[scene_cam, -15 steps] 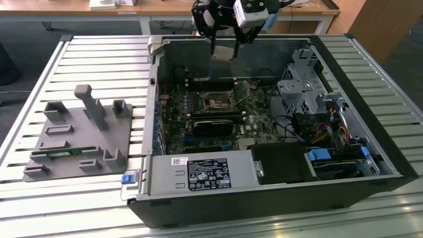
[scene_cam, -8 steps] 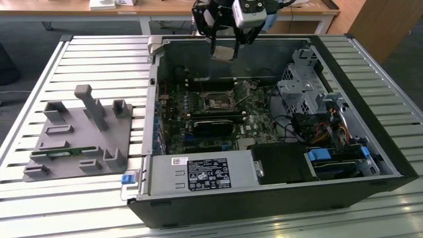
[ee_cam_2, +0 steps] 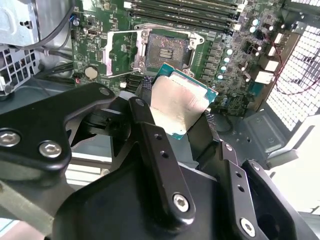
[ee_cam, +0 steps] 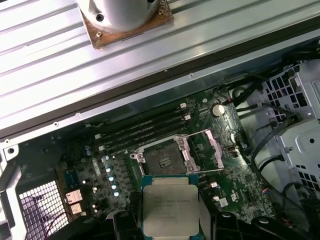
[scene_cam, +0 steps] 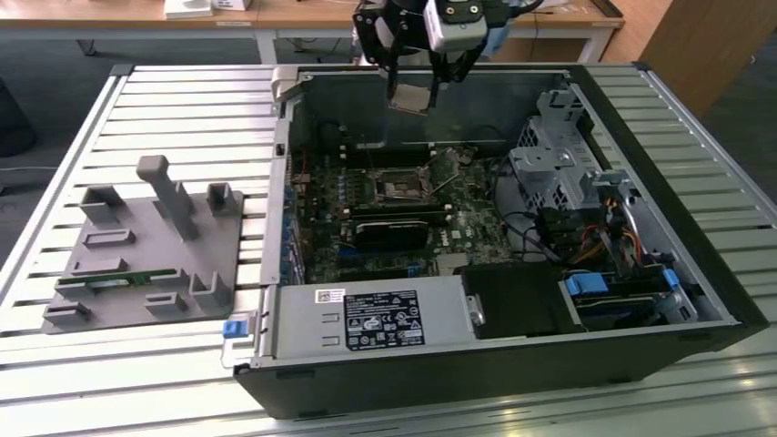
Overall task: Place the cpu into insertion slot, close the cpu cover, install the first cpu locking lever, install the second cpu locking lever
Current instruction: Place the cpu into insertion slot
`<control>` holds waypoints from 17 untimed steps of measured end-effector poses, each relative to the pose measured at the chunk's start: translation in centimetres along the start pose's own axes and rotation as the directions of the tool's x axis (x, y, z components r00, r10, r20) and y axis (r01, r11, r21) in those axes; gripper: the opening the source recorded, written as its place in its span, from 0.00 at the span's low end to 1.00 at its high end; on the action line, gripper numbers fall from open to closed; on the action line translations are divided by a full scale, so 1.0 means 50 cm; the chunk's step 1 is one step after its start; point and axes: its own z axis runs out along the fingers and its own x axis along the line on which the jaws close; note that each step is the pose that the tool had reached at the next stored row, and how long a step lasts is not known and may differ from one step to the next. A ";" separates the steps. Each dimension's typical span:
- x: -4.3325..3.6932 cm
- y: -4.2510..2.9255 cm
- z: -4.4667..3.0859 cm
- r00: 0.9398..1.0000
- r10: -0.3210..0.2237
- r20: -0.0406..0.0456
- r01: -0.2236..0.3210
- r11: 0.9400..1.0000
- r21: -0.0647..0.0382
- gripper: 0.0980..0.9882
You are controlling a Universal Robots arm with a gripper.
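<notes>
Clear air over the insertion slot (scene_cam: 401, 188) right now, cpu cover (ee_cam: 212, 150) lying open beside it, while the case wall (scene_cam: 364, 100) and the drive cage (scene_cam: 552, 168) with cables (scene_cam: 534, 228) crowd two sides.

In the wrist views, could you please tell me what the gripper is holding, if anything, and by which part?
The gripper holds the cpu, clamped at two opposite side edges.
</notes>
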 end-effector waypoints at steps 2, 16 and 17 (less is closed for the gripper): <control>0.000 0.000 0.000 1.000 0.010 0.001 -0.010 1.000 0.000 0.49; 0.000 0.000 0.001 0.997 0.078 0.007 -0.078 0.997 -0.002 0.49; 0.000 0.000 0.001 0.997 0.083 0.007 -0.083 0.997 -0.002 0.49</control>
